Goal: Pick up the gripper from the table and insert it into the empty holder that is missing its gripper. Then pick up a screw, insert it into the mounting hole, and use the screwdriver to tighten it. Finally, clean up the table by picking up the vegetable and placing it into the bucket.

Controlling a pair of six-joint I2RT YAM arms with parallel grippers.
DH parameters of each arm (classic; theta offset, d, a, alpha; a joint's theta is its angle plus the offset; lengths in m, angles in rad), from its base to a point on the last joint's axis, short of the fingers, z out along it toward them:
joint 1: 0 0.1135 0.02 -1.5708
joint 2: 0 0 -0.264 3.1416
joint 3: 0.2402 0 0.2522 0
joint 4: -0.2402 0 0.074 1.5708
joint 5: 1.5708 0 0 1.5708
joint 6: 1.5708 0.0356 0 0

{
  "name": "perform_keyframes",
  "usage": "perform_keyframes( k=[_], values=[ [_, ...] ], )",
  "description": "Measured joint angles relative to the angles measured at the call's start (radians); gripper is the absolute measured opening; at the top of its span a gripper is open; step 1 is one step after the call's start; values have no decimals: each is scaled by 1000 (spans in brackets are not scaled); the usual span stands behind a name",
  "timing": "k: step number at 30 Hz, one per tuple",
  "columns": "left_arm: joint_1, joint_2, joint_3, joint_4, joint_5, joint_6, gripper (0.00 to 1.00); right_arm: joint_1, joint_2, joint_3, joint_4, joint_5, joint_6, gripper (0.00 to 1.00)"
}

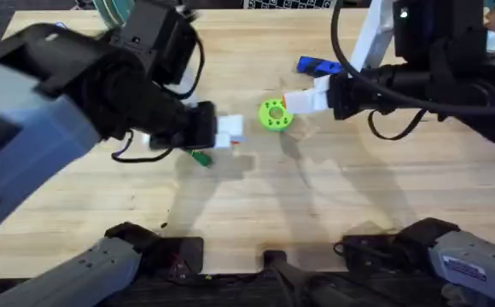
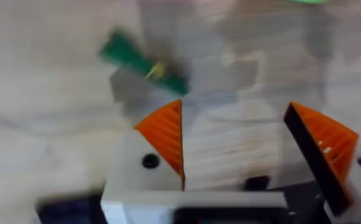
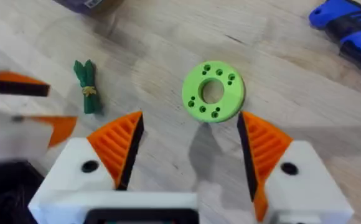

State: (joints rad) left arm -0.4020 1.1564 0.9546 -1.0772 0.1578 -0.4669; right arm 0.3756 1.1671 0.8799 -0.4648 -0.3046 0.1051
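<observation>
The vegetable (image 1: 200, 158), a small green bundle with a yellow band, lies on the table just in front of my left gripper (image 1: 230, 133). In the left wrist view the vegetable (image 2: 142, 62) sits past the open left gripper (image 2: 235, 107), off to one finger's side, with nothing between the orange pads. My right gripper (image 1: 290, 104) is open beside the green disc (image 1: 274, 114). The right wrist view has the right gripper (image 3: 190, 118) open, with the disc (image 3: 213, 91) just beyond its tips and the vegetable (image 3: 88, 93) farther off. The blue screwdriver (image 1: 316, 66) lies behind. The loose gripper, holder, screw and bucket are out of view.
The left arm looms large and dark over the table's left half. A round teal and yellow object (image 1: 111, 10) peeks out behind it at the far edge; I cannot tell what it is. Bare wood (image 1: 333, 196) stretches across the near middle.
</observation>
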Motion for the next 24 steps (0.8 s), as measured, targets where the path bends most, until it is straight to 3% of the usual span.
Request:
perform_keyframes(
  k=[3, 5, 7, 14, 24],
  values=[
    [57, 45, 0, -60, -62, -268, 985, 0, 0, 0, 0, 0, 0, 888],
    [85, 75, 0, -47, -89, -389, 985, 0, 0, 0, 0, 0, 0, 889],
    [97, 106, 0, -21, -108, -465, 985, 0, 0, 0, 0, 0, 0, 889],
    [100, 240, 0, 59, -143, -578, 985, 0, 0, 0, 0, 0, 0, 889],
    [100, 413, 0, 87, -189, -620, 976, 0, 0, 0, -11, 0, 17, 889]
  ],
)
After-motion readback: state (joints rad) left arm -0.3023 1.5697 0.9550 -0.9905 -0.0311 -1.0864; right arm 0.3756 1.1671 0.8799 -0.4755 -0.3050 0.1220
